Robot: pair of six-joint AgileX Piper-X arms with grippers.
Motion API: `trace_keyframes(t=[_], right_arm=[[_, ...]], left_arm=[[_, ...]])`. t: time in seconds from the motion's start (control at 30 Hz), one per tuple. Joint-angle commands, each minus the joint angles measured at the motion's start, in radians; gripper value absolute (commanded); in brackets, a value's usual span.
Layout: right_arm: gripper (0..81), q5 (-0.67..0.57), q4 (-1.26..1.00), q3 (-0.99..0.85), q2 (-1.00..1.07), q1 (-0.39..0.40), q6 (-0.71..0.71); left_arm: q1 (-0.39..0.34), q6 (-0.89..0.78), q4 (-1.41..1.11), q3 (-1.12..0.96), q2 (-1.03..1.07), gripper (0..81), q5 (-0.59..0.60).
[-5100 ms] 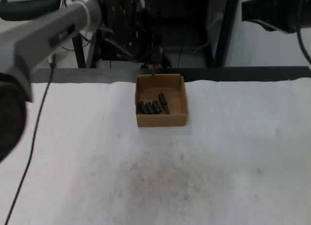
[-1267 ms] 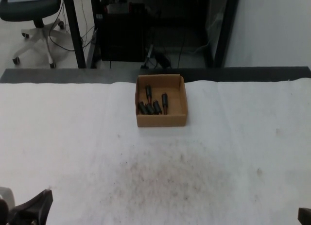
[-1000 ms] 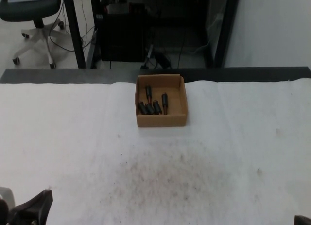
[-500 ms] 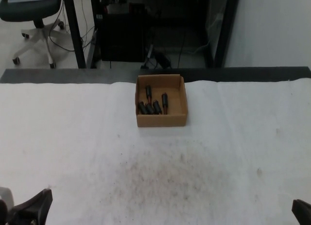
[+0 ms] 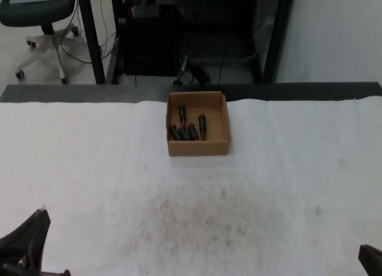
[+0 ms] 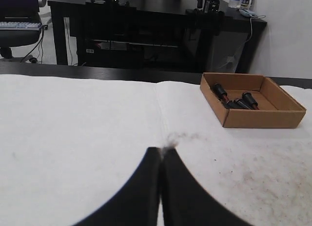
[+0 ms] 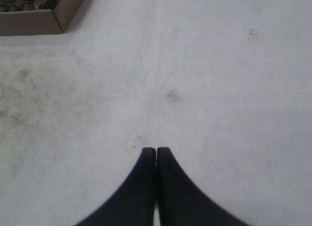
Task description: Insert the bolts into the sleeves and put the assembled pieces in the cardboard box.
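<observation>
Open brown cardboard box [image 5: 198, 148] at the far middle of a white, dirt-speckled cloth [image 5: 89, 163], holding several dark cylindrical pieces [image 5: 190, 130]. Left gripper [image 6: 161, 150] and right gripper [image 7: 156, 149]: tapered black fingers pressed together, empty, low over the near cloth.

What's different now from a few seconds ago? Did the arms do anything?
Both arms pulled back from high over the bench to its near edge. The left gripper and right gripper now sit low there, fingers shut and empty. One more assembled piece lies in the cardboard box, making five instead of four. The box itself stayed put.
</observation>
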Motion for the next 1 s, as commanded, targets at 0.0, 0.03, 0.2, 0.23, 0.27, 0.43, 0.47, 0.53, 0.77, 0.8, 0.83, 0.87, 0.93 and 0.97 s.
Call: trace_keyframes(t=[0.0, 0.03, 0.2, 0.23, 0.27, 0.43, 0.47, 0.53, 0.77, 0.8, 0.83, 0.87, 0.93, 0.97], right_arm=[[0.2, -0.006, -0.006, -0.01, -0.008, 0.003, 0.0], [0.2, -0.006, -0.006, -0.01, -0.008, 0.003, 0.0], [0.2, -0.006, -0.006, -0.01, -0.008, 0.003, 0.0], [0.2, -0.006, -0.006, -0.01, -0.008, 0.003, 0.0], [0.2, -0.006, -0.006, -0.01, -0.008, 0.003, 0.0], [0.2, -0.006, 0.046, -0.01, -0.005, 0.003, 0.0], [0.2, -0.006, 0.046, -0.01, -0.003, 0.003, 0.0], [0.2, -0.006, 0.043, -0.01, -0.001, 0.003, 0.0], [0.2, -0.006, 0.043, -0.01, -0.001, 0.003, 0.0], [0.2, -0.006, 0.043, -0.01, -0.001, 0.003, 0.0], [0.2, -0.006, 0.043, -0.01, -0.001, 0.003, 0.0], [0.2, -0.006, 0.043, -0.01, -0.001, 0.003, 0.0], [0.2, -0.006, 0.043, -0.01, -0.001, 0.003, 0.0], [0.2, -0.006, 0.043, -0.01, -0.001, 0.003, 0.0]], left_arm=[[0.002, -0.009, -0.014, -0.01, -0.003, 0.3, -0.008], [0.002, -0.009, -0.014, -0.01, -0.003, 0.3, -0.008], [0.002, -0.009, -0.014, -0.01, -0.003, 0.3, -0.008], [0.002, -0.009, -0.014, -0.01, -0.003, 0.3, -0.008], [0.002, -0.009, -0.011, -0.01, -0.003, 0.3, -0.008], [0.002, -0.009, 0.13, -0.01, -0.003, 0.3, -0.008], [0.002, -0.009, 0.173, -0.01, -0.003, 0.3, -0.008], [0.002, -0.009, 0.225, -0.01, -0.003, 0.3, -0.008], [0.002, -0.009, 0.326, -0.01, -0.003, 0.3, -0.008], [0.002, -0.009, 0.326, -0.01, -0.003, 0.3, -0.008], [0.002, -0.009, 0.326, -0.01, -0.003, 0.3, -0.008], [0.002, -0.009, 0.326, -0.01, -0.003, 0.3, -0.008], [0.002, -0.009, 0.326, -0.01, -0.003, 0.3, -0.008], [0.002, -0.009, 0.326, -0.01, -0.003, 0.3, -0.008]])
